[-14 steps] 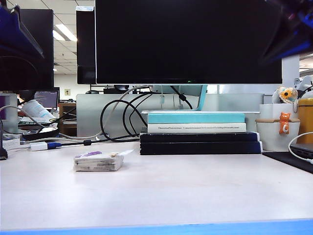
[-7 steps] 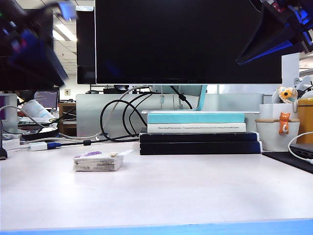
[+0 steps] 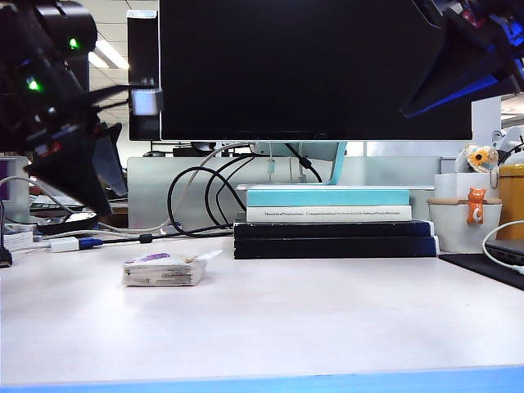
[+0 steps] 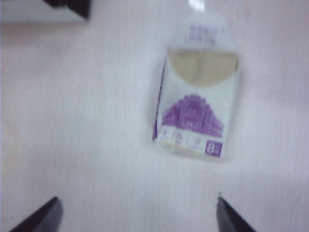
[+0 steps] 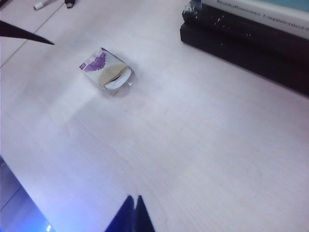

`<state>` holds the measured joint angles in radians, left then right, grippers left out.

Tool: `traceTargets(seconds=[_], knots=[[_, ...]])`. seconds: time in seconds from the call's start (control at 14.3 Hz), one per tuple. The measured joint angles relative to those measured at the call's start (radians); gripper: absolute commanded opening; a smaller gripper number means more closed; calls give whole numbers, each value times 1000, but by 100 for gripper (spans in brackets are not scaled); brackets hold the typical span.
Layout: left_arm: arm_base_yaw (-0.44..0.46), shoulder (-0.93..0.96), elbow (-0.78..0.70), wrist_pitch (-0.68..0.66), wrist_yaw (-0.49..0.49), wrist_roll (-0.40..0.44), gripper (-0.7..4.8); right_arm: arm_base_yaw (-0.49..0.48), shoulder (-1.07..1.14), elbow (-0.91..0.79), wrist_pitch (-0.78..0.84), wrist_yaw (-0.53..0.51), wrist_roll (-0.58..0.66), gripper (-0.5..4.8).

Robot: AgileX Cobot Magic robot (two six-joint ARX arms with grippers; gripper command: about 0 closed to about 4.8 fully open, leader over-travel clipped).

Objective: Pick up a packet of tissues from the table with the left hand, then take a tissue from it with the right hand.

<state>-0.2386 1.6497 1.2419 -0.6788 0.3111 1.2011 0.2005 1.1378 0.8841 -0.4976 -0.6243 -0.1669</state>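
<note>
left wrist view crops the wide-spread left hand (image 4: 137, 212) above the packet of tissues (image 4: 195, 108); right hand (image 5: 133, 212) pinched shut, empty.

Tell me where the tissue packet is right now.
In the exterior view, the packet of tissues lies flat on the table, left of centre, in front of the stacked books, below the open left gripper.

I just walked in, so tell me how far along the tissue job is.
Nothing is done yet. The packet of tissues lies untouched on the table. In hand: the left gripper hovers above it, jaws open. The right gripper waits high, jaws shut. Left: grasp, lift, pull a tissue.
</note>
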Motion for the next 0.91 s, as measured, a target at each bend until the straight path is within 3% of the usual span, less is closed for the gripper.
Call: traceTargets(seconds=[0.21,0.49,0.91], knots=[[0,2,0,2,30,0,471,0,10,0,3,-10,-7,-5],[-53,28,0,35,46,-1,479,0,103,0,1,-28,-6,-5],[-58,150,0,11,45,-31,479,0,106,0,14,-88,5,-5]])
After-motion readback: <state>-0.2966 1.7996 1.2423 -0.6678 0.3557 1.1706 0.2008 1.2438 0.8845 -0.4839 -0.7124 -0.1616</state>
